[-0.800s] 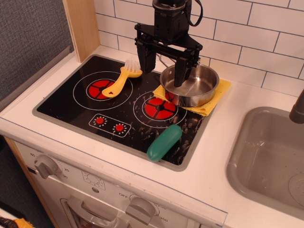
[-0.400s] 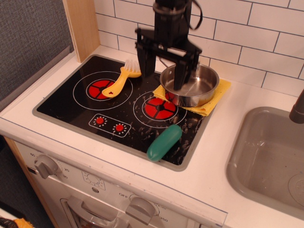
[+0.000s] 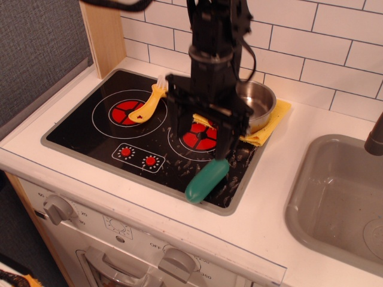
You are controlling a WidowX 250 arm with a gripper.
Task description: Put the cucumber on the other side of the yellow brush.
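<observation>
The claw [image 3: 200,139] was seen spread wide and released over the right burner, gripping nothing. The cucumber [image 3: 206,180] lay at the near right edge of the stove surface [image 3: 78,134], just beside one finger. The yellow brush [image 3: 149,102] lay on the far left burner. The steel pot [image 3: 260,103], contents hidden, sat on a yellow cloth [image 3: 269,127].

One cucumber [image 3: 207,179]; one yellow brush [image 3: 149,102]; one steel pot [image 3: 258,104]; one yellow cloth [image 3: 270,126]; two red burners [image 3: 126,112]; one sink [image 3: 341,203].
</observation>
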